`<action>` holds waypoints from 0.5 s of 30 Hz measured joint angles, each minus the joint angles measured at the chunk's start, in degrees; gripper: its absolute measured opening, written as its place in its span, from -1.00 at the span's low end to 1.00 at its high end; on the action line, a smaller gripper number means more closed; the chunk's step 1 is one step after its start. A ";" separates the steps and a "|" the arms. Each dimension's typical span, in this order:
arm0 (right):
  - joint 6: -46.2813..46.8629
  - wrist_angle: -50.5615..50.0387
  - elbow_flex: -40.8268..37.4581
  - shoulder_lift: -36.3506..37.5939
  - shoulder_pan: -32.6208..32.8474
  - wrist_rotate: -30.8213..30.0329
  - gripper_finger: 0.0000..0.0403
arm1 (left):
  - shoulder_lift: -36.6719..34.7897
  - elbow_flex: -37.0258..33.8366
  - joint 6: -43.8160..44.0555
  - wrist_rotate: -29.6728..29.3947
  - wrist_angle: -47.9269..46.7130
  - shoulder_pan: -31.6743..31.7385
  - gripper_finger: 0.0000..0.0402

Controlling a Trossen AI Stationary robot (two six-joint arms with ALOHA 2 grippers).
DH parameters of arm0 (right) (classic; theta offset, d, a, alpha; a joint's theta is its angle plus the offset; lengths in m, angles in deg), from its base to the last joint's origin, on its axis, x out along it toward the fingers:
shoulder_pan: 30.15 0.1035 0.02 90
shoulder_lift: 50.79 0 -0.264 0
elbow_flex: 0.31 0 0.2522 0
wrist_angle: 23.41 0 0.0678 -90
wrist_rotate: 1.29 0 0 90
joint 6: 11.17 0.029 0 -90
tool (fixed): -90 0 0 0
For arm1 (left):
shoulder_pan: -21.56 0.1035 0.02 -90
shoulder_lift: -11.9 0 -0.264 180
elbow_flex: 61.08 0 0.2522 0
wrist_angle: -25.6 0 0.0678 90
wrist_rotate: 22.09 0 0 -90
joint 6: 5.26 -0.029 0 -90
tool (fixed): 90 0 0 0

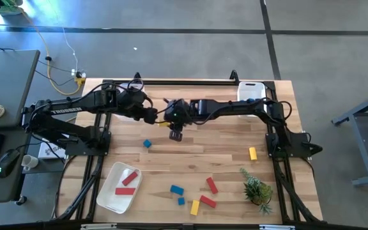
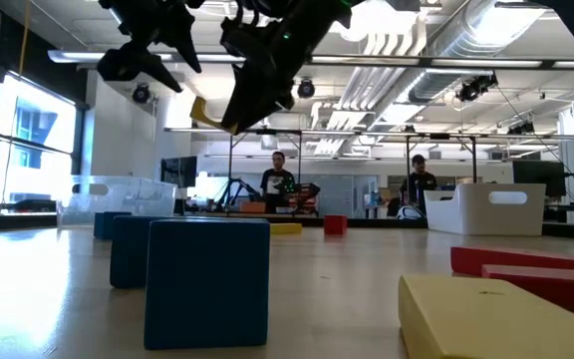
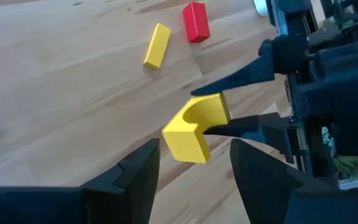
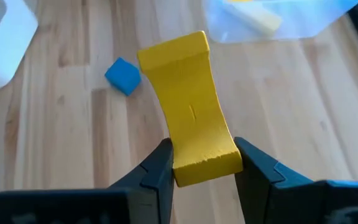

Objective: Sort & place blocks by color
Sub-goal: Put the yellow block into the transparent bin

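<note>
High above the tabletop (image 1: 203, 150), near frame centre, the right claw (image 4: 199, 167) grips a curved yellow block (image 4: 191, 124); the left claw (image 3: 194, 163) hovers beside it, fingers parted.

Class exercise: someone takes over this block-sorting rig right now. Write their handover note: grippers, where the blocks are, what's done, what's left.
Right gripper: shut on a yellow arch block, raised mid-table.
Left gripper: open, facing that block, not touching it.
Done: two red blocks lie on the white tray.
Left: loose on the table are three more red blocks, blue blocks, yellow blocks. A clear bin holds something pale yellow.
Mind the small plant.
</note>
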 joint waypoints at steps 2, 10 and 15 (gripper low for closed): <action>0.27 0.75 0.00 0.00 -0.02 -0.23 -0.47 | 0.02 0.00 0.52 0.00 0.07 0.00 -0.08; 2.20 4.12 0.00 0.00 0.00 0.21 -0.47 | 0.26 0.00 0.68 -0.22 0.13 0.00 -0.08; 2.84 5.76 0.00 0.00 0.08 1.28 -0.47 | 0.26 0.00 0.66 -0.23 0.15 0.00 -0.08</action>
